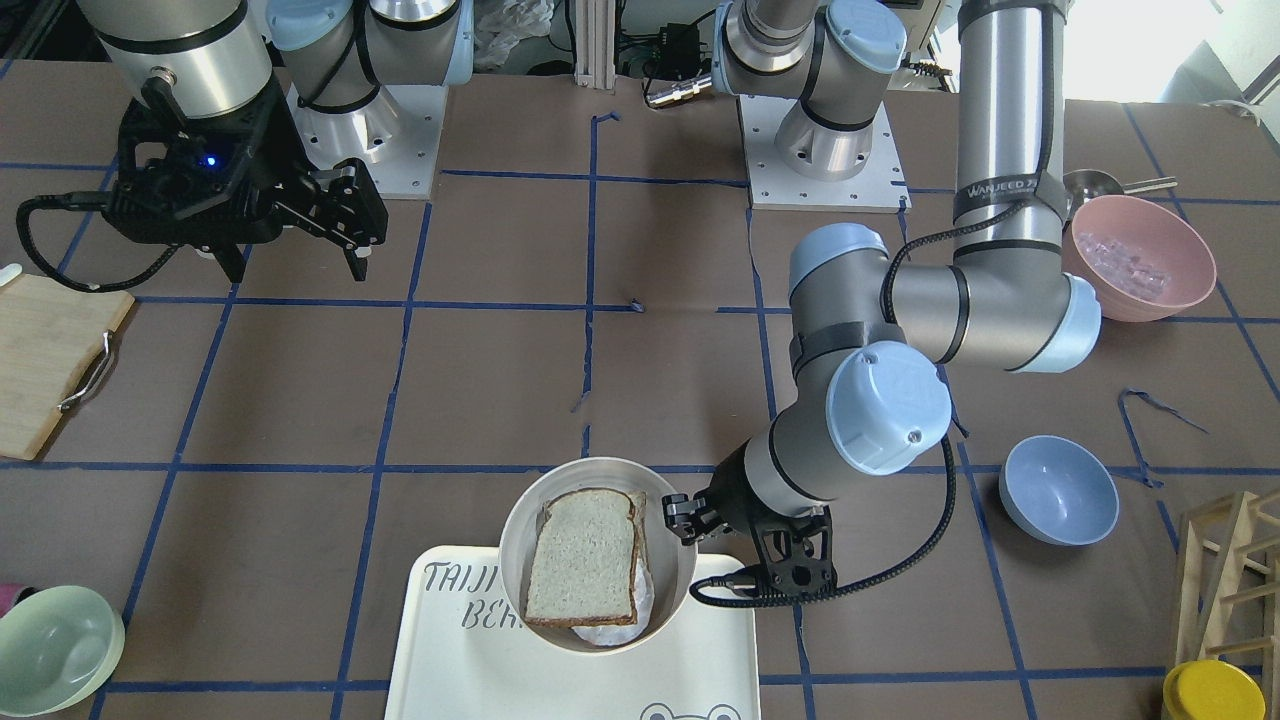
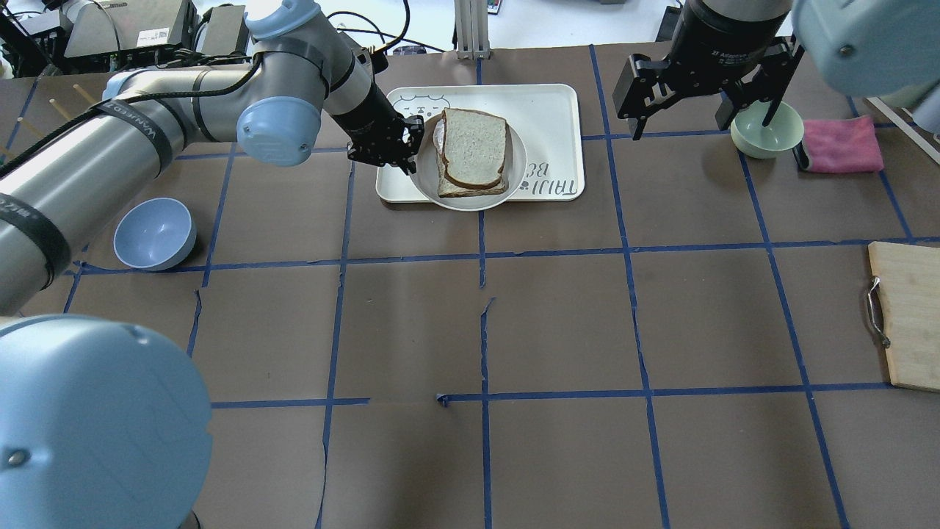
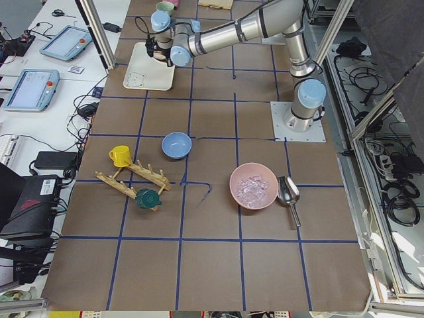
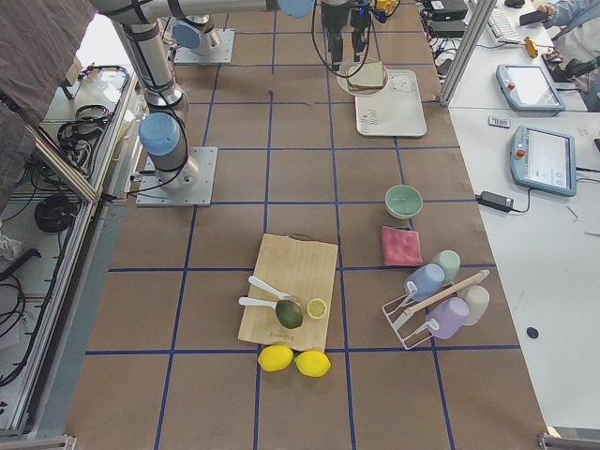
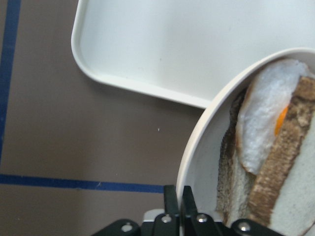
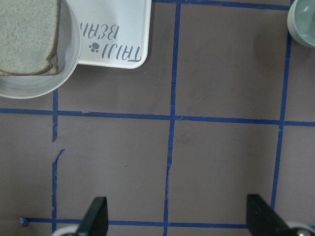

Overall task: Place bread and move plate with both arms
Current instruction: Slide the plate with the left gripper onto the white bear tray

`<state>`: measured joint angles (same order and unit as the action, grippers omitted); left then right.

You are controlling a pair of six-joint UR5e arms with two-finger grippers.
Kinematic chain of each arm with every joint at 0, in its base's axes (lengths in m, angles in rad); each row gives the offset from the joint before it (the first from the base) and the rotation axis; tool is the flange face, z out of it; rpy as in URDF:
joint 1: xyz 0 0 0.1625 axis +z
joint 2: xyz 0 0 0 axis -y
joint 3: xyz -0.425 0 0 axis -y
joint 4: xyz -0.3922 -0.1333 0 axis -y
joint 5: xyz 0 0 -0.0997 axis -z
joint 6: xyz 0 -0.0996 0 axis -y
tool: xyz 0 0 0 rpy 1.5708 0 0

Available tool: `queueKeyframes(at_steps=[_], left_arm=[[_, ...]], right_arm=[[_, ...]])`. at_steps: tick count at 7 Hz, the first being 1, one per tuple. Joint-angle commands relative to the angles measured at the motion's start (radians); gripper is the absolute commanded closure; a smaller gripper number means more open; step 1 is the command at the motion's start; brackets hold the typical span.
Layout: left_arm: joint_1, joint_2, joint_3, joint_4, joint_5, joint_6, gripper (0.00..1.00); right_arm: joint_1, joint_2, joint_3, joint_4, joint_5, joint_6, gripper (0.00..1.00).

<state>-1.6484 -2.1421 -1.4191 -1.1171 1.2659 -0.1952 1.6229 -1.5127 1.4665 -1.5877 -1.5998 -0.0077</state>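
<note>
The bread (image 2: pixel 474 145), with its dark crust, lies on top of a fried egg and a second slice in the cream-white plate (image 2: pixel 470 204). The plate overlaps the front edge of the white tray (image 2: pixel 543 110). My left gripper (image 2: pixel 410 147) is at the plate's left side. In the left wrist view it (image 5: pixel 180 196) is shut on the plate's rim (image 5: pixel 197 147), with the egg (image 5: pixel 261 128) showing between the slices. My right gripper (image 2: pixel 701 121) hangs open and empty above the table, to the right of the tray. Its wrist view shows the plate (image 6: pixel 39 88) at the top left.
A blue bowl (image 2: pixel 154 234) sits under my left arm. A green bowl (image 2: pixel 766 131) and a pink cloth (image 2: pixel 841 145) lie by my right gripper. A cutting board (image 2: pixel 910 316) is at the right edge. A pink bowl (image 1: pixel 1140 255) stands near my left arm's base.
</note>
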Motion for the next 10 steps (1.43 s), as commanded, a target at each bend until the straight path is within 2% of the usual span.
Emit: queueKeyframes(at_steps=[1, 3, 6, 7, 8, 10], left_arm=[[0.001, -0.131, 0.165, -0.004, -0.060, 0.025, 1.00], [0.002, -0.229, 0.255, -0.003, -0.062, 0.033, 1.00], [0.001, -0.260, 0.247, 0.005, -0.063, 0.033, 1.00], [0.001, -0.259, 0.244, 0.002, -0.065, 0.014, 0.12], [-0.001, -0.255, 0.241, 0.005, -0.065, 0.017, 0.00], [0.001, -0.217, 0.236, -0.021, -0.056, 0.014, 0.00]], right_arm=[[0.000, -0.001, 0.000, 0.000, 0.001, 0.000, 0.00], [0.000, -0.001, 0.000, 0.000, 0.001, 0.000, 0.00], [0.000, -0.001, 0.002, 0.002, 0.001, 0.000, 0.00], [0.000, 0.000, 0.000, 0.002, 0.001, 0.000, 0.00], [0.000, 0.000, 0.002, 0.002, 0.001, 0.000, 0.00], [0.000, -0.001, 0.002, 0.002, 0.001, 0.000, 0.00]])
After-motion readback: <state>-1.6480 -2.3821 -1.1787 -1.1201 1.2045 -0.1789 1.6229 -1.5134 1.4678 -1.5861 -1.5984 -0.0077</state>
